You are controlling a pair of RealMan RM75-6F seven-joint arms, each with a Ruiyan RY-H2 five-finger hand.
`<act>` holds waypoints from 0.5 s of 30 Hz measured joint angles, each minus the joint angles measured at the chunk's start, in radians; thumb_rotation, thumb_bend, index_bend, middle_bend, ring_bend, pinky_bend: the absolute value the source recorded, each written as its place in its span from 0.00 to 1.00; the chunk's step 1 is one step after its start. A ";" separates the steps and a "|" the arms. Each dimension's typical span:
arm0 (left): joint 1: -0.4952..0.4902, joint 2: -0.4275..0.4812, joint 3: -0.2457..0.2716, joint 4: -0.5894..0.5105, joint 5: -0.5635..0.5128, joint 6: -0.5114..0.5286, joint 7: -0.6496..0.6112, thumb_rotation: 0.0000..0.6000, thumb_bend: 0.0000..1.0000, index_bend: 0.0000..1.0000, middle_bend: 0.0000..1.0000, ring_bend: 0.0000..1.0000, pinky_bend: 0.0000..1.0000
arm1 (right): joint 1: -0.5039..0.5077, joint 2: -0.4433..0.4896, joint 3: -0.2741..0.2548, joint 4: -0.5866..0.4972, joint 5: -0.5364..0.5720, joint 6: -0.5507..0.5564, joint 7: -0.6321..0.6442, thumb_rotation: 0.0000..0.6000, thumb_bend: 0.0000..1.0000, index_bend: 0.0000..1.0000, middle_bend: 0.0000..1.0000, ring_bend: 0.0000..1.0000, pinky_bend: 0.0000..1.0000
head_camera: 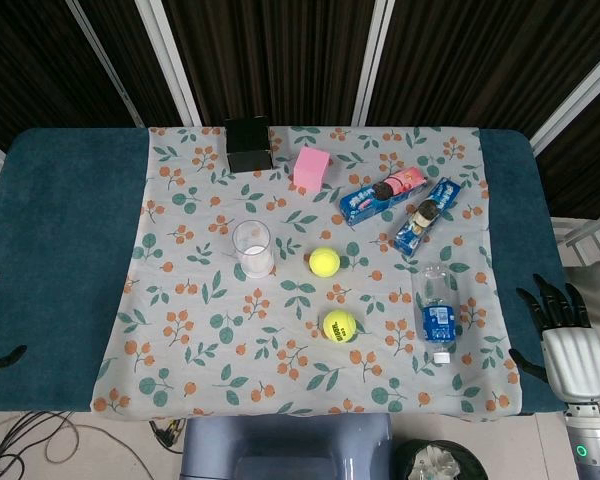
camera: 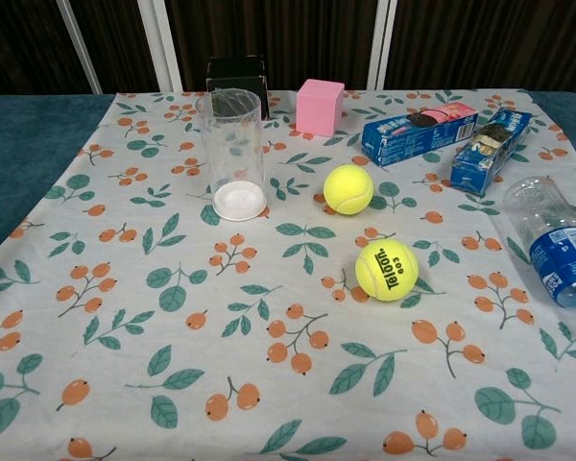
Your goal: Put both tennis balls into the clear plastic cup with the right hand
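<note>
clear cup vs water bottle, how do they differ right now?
The cup stands upright left of the balls; the bottle lies on its side at the right edge. The cup is open-topped and empty; the bottle has a white cap and a blue label. Both are clear plastic, on the floral cloth.

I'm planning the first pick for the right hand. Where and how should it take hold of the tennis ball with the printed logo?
Probably from above, fingers wrapping the sides of the logo ball. It is round, so no side grips better, and it lies free on the cloth, apart from the other ball. The right hand waits open at the table's right edge; the lying water bottle blocks a low sideways approach.
</note>
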 measured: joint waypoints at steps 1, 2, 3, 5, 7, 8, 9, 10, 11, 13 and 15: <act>0.000 0.000 0.001 0.000 0.002 0.001 0.001 1.00 0.03 0.06 0.00 0.00 0.03 | 0.000 0.003 -0.001 -0.002 -0.001 0.000 0.004 1.00 0.21 0.18 0.05 0.12 0.06; 0.001 0.000 0.001 -0.001 0.003 0.002 0.002 1.00 0.03 0.06 0.00 0.00 0.03 | 0.000 0.004 -0.001 -0.003 -0.002 0.000 0.005 1.00 0.21 0.18 0.05 0.12 0.06; 0.001 -0.001 0.002 -0.002 0.006 0.005 0.003 1.00 0.03 0.06 0.00 0.00 0.03 | 0.000 0.006 -0.002 -0.003 -0.002 0.000 0.006 1.00 0.21 0.18 0.05 0.12 0.05; 0.003 -0.002 0.003 -0.002 0.008 0.008 0.005 1.00 0.03 0.06 0.00 0.00 0.03 | -0.001 0.007 -0.002 -0.005 -0.001 0.000 0.007 1.00 0.21 0.18 0.05 0.12 0.04; 0.004 -0.002 0.004 -0.004 0.011 0.011 0.009 1.00 0.03 0.06 0.00 0.00 0.03 | -0.001 0.008 -0.003 -0.008 0.002 -0.003 0.008 1.00 0.21 0.18 0.05 0.12 0.04; 0.005 -0.002 0.005 -0.005 0.012 0.013 0.010 1.00 0.03 0.06 0.00 0.00 0.03 | -0.002 0.008 -0.004 -0.009 0.002 -0.004 0.010 1.00 0.21 0.18 0.05 0.12 0.04; 0.006 -0.002 0.006 -0.006 0.014 0.015 0.011 1.00 0.03 0.06 0.00 0.00 0.03 | -0.002 0.009 -0.004 -0.011 0.003 -0.004 0.013 1.00 0.21 0.18 0.05 0.12 0.04; 0.007 -0.002 0.006 -0.007 0.016 0.016 0.011 1.00 0.03 0.06 0.00 0.00 0.03 | -0.002 0.012 -0.005 -0.015 0.002 -0.005 0.018 1.00 0.21 0.18 0.05 0.11 0.04; 0.008 -0.002 0.007 -0.008 0.016 0.017 0.010 1.00 0.03 0.06 0.00 0.00 0.03 | -0.002 0.014 -0.006 -0.018 0.001 -0.006 0.022 1.00 0.21 0.18 0.05 0.11 0.04; 0.009 -0.001 0.005 -0.008 0.013 0.019 0.007 1.00 0.03 0.05 0.00 0.00 0.03 | -0.002 0.020 -0.009 -0.022 -0.001 -0.009 0.028 1.00 0.21 0.18 0.05 0.11 0.04; 0.009 -0.001 0.002 -0.006 0.008 0.020 0.006 1.00 0.03 0.05 0.00 0.00 0.03 | -0.001 0.026 -0.013 -0.026 -0.002 -0.017 0.031 1.00 0.21 0.18 0.05 0.10 0.04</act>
